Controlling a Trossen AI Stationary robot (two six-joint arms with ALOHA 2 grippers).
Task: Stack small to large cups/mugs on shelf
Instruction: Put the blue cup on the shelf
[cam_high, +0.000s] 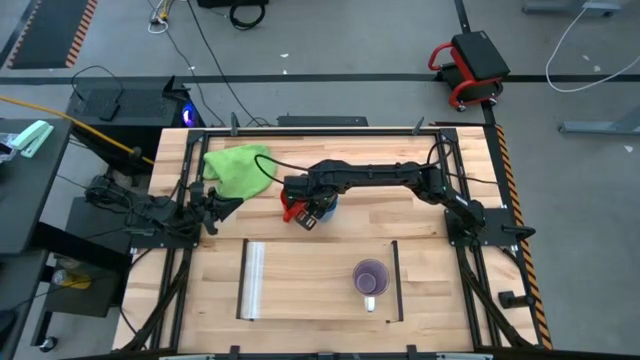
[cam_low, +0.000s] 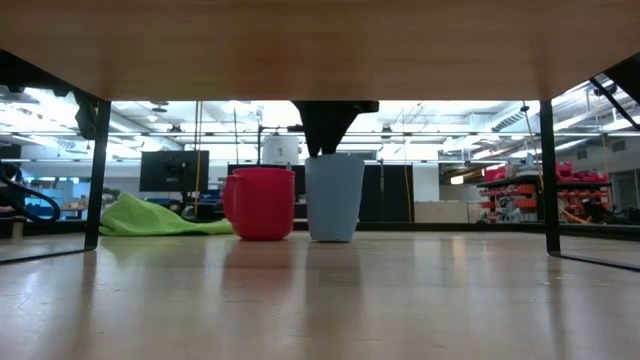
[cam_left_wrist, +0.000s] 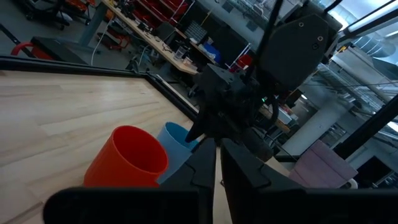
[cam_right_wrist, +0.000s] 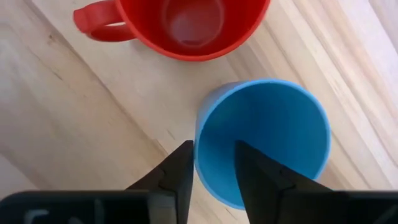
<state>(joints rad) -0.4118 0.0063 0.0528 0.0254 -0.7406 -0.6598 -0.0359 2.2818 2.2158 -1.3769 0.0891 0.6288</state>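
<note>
Right gripper (cam_right_wrist: 211, 168) poised directly above the blue cup (cam_right_wrist: 264, 140), one finger outside the rim and one inside, jaws parted and straddling the wall without clamping it; this straddle suits a rim pinch, since the cup has no handle. The blue cup stands upright on the table (cam_high: 300, 255) behind the shelf (cam_high: 315, 285), just beside the red mug (cam_right_wrist: 186, 25) (whether the two touch cannot be told). The red mug is also upright, its handle turned away from the cup. The lilac mug (cam_high: 371, 277) already stands on the shelf near the dark rail (cam_high: 396, 282), probably as the stack's base. Blue cup: plain, smooth, slightly tapered, taller than the red mug, empty inside. Left gripper (cam_high: 222, 208) waits at the table's left edge beside the green cloth (cam_high: 238, 168), fingers nearly together, holding nothing
</note>
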